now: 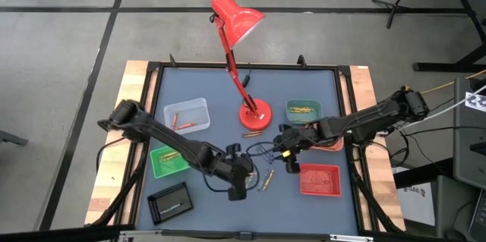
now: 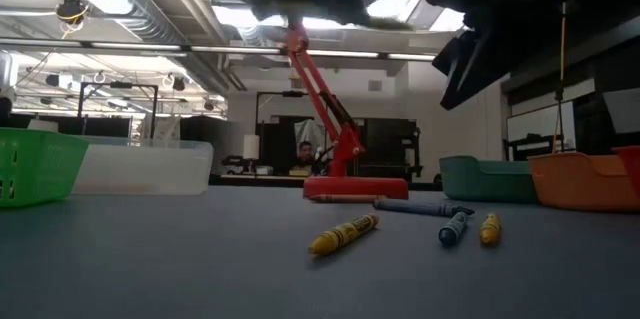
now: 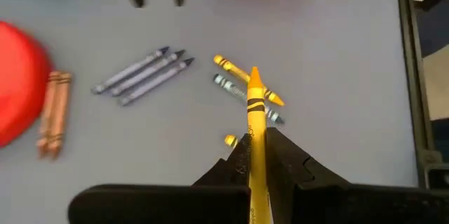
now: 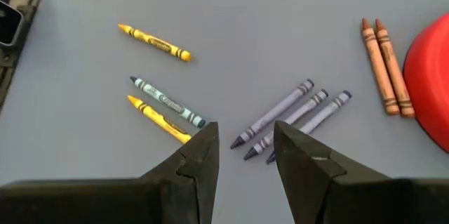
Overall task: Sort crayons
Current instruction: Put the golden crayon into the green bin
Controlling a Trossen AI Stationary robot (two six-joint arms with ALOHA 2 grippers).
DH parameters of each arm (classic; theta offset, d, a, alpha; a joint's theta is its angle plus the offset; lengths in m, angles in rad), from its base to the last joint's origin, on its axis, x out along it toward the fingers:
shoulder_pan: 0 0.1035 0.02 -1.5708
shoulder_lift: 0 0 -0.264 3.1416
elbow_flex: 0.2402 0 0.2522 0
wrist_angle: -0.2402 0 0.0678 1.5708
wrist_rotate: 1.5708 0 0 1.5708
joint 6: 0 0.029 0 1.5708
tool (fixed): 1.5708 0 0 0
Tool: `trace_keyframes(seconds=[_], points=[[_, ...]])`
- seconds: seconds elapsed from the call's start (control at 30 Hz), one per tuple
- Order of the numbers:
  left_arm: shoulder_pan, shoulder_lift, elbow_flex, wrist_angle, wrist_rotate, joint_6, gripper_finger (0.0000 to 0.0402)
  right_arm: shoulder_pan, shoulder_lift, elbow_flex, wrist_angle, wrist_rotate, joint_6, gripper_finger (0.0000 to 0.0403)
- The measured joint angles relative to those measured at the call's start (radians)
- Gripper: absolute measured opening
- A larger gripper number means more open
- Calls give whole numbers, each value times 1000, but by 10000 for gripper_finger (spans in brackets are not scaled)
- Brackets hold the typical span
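Observation:
My left gripper [image 1: 238,189] [image 3: 256,136] is shut on a yellow crayon [image 3: 254,108] above the mat's near middle. On the mat ahead of it lie two yellow crayons [image 3: 245,76], a blue-green crayon [image 3: 245,99], three blue-purple crayons [image 3: 144,73] and two orange crayons [image 3: 55,108] beside the red lamp's base [image 1: 254,114]. My right gripper [image 1: 290,165] [image 4: 244,136] hangs open above the blue-purple crayons [image 4: 291,119] and touches nothing. The loose crayons lie flat on the mat in the low view, a yellow one [image 2: 345,234] nearest. My left gripper pinches the yellow crayon's shaft [image 3: 254,147] between its two fingers. The crayon lies along the fingers, and its pointed tip [image 3: 254,76] sticks out ahead of them. The crayon is clear of the mat. Its back end is cut off by the edge of the left wrist view.
Trays stand around the mat: a clear tray [image 1: 186,115] with orange crayons, a green tray [image 1: 168,158], a teal tray [image 1: 304,109] with yellow crayons, an orange tray [image 1: 328,143] under my right arm, and a red tray [image 1: 319,179]. A black box [image 1: 168,202] lies at the near left.

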Motion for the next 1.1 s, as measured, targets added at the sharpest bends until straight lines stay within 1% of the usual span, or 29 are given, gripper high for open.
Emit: trace_keyframes(seconds=[0.13,0.27,0.4,0.57,0.7,0.77,0.97,1.1], points=[[-17,-97,0,-126,-14,-1,5,0,5,1,41,0,0,133],[-43,-196,0,-271,-28,-38,5,0,16,1,79,19,1,133],[-78,-287,0,-418,-57,-121,5,0,23,1,104,45,6,133],[-138,-372,0,-577,-95,-253,5,0,44,1,100,132,38,133],[-194,-411,0,-683,-109,-359,5,0,68,1,95,196,95,133],[-222,-417,0,-733,-112,-411,5,0,84,0,89,212,115,133],[-311,-417,0,-874,-118,-546,5,0,142,1,96,214,148,133],[-363,-417,0,-941,-153,-624,5,0,176,0,95,214,149,133]])
